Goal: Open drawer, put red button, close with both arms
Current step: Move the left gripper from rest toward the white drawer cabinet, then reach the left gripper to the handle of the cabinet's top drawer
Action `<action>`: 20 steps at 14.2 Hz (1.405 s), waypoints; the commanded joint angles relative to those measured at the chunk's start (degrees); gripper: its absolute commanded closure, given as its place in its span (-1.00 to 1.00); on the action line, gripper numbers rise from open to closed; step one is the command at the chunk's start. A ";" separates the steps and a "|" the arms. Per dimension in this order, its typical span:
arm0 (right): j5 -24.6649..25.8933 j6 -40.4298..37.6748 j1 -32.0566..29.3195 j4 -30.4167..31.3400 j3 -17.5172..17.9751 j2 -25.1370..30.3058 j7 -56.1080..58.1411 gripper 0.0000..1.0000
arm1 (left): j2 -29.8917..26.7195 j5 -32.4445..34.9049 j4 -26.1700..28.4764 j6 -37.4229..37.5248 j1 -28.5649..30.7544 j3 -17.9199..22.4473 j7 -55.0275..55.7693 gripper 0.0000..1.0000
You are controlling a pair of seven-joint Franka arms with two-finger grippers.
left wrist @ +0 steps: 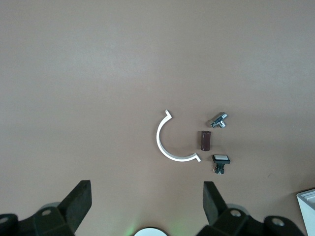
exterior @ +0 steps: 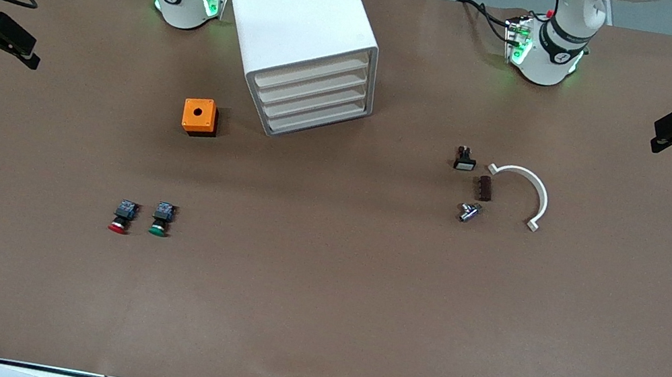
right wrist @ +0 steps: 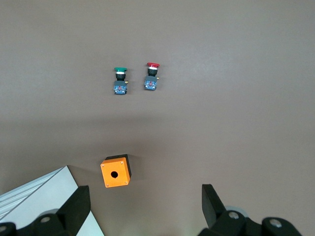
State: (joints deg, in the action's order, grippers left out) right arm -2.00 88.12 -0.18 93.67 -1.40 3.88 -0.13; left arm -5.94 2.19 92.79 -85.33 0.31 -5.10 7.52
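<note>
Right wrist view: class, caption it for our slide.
Open right hand above orange box, red button beside green button.

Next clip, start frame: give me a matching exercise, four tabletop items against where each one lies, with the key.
Items:
1. red button
2. green button
3. orange box
4. white curved clip

Places:
A. beside the cabinet, toward the right arm's end
B. toward the left arm's end, by the small parts
C. closest to the right arm's end, low on the table
D. between the red button and the table's middle

Pairs: 1-C, 2-D, 3-A, 4-B
</note>
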 commanded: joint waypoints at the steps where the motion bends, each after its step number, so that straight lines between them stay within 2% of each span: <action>1: 0.68 0.47 -1.14 1.34 0.78 1.48 -0.04 -1.00 | 0.67 0.62 -1.65 1.30 0.31 -0.09 -1.02 -1.00; 5: 1.56 0.82 -1.05 1.34 0.96 1.48 -0.04 -1.00 | 2.50 0.79 -2.34 1.39 0.31 0.18 -0.84 -1.00; 9: 1.56 0.65 -1.14 1.34 0.96 1.48 -0.13 -1.00 | 9.35 -0.17 -2.52 0.69 -0.48 -0.35 3.00 -1.00; 14: 1.13 0.82 -1.14 1.34 0.96 1.40 -0.13 -1.00 | 17.70 -5.88 -3.05 -0.72 -4.78 -0.61 29.52 -1.00; 16: 1.04 0.74 -1.14 1.42 0.96 1.40 -0.13 -1.00 | 21.83 -7.54 -4.98 -0.72 -7.76 -0.61 39.62 -1.00; 20: 1.04 0.83 -1.14 1.51 0.96 1.40 -0.13 -1.00 | 27.64 -15.98 -6.39 -0.72 -11.02 -0.61 60.89 -1.00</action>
State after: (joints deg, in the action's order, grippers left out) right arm -0.94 88.37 -0.19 93.88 -1.34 3.95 -0.13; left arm 18.77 -10.85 88.85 -86.95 -9.91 -5.91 60.16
